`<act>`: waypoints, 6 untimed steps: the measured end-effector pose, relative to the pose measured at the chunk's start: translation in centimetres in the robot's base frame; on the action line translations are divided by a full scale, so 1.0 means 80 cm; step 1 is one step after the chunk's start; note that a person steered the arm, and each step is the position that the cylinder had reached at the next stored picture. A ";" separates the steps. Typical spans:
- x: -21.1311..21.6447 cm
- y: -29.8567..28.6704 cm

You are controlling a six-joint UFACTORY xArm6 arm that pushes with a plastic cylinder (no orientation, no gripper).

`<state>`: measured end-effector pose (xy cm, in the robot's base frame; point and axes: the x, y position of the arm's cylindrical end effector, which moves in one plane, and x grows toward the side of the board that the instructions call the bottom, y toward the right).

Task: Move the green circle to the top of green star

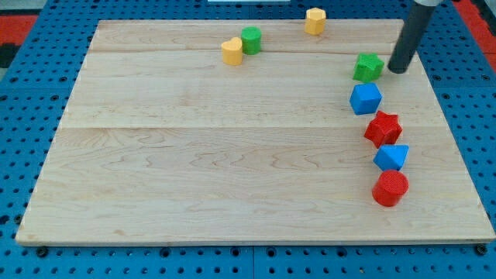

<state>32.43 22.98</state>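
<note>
The green circle point(250, 39) stands near the view's top, left of centre, touching a yellow heart point(232, 52) at its lower left. The green star point(369, 67) lies at the view's upper right. My tip point(398, 70) rests on the board just right of the green star, a small gap apart, far to the right of the green circle. The dark rod rises from it toward the view's top right corner.
A yellow hexagon point(315, 21) sits at the board's top edge. Below the green star run a blue cube point(365, 99), a red star point(384, 128), a blue triangle point(391, 157) and a red circle point(390, 188) down the right side. The wooden board point(194, 155) lies on a blue pegboard.
</note>
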 end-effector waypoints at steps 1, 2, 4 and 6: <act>-0.002 -0.039; -0.050 -0.024; -0.080 -0.154; 0.013 -0.302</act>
<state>33.46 -1.18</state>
